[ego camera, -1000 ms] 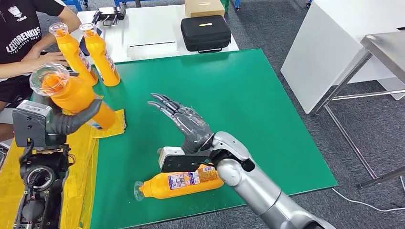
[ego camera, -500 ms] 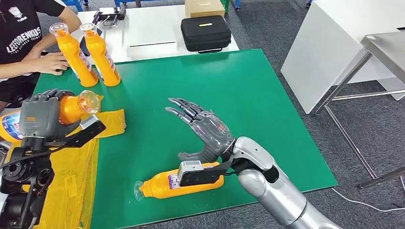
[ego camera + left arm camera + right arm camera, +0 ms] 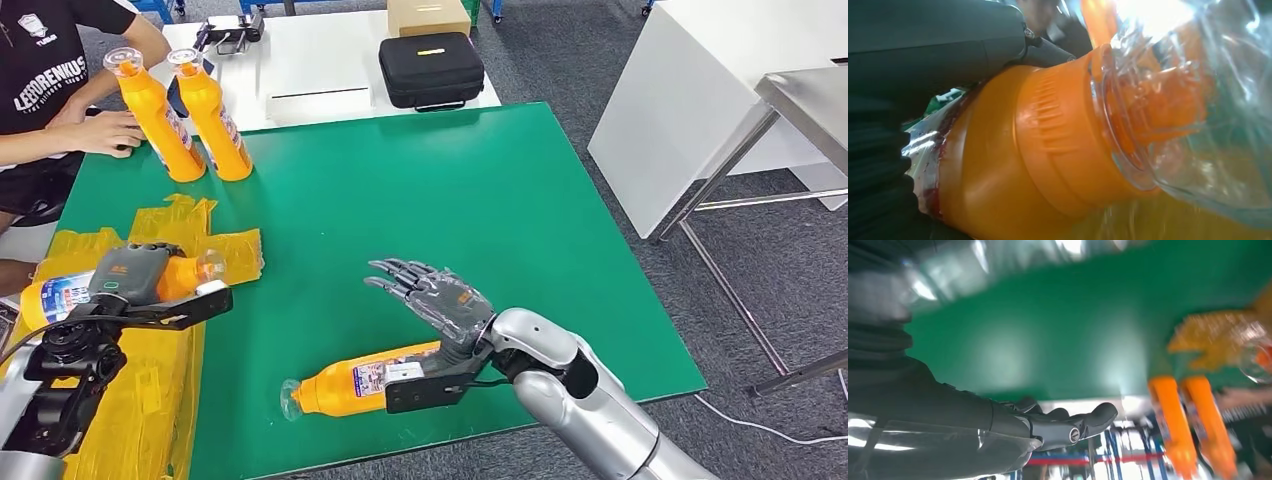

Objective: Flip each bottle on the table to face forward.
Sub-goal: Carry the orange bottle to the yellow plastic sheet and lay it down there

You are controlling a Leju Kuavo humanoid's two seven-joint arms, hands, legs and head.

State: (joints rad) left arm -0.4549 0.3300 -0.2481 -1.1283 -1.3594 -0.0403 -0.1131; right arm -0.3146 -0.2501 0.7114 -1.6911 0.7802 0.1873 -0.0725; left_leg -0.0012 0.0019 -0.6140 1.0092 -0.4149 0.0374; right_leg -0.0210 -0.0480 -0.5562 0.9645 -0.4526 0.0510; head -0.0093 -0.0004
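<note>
My left hand [image 3: 128, 277] grips an orange bottle [image 3: 72, 290] lying sideways over the yellow bag at the table's left edge, clear cap [image 3: 208, 264] pointing right. The left wrist view shows that bottle's orange neck [image 3: 1048, 145] and clear cap [image 3: 1193, 115] up close. A second orange bottle [image 3: 350, 385] lies on its side near the front edge, cap to the left. My right hand [image 3: 440, 298] hovers open just above its base end, fingers [image 3: 1068, 427] spread. Two more orange bottles [image 3: 175, 115] stand upright at the far left; they also show blurred in the right wrist view [image 3: 1193, 425].
A crumpled yellow bag [image 3: 150, 400] covers the table's left side and hangs over its edge. A person [image 3: 60, 70] sits at the far left with a hand [image 3: 105, 132] beside the upright bottles. A black case [image 3: 430, 68] lies on the white table behind the green table [image 3: 480, 200].
My left hand has swung its bottle from raised and upright down to lying sideways over the yellow bag. My right hand has dropped lower and back toward the lying bottle.
</note>
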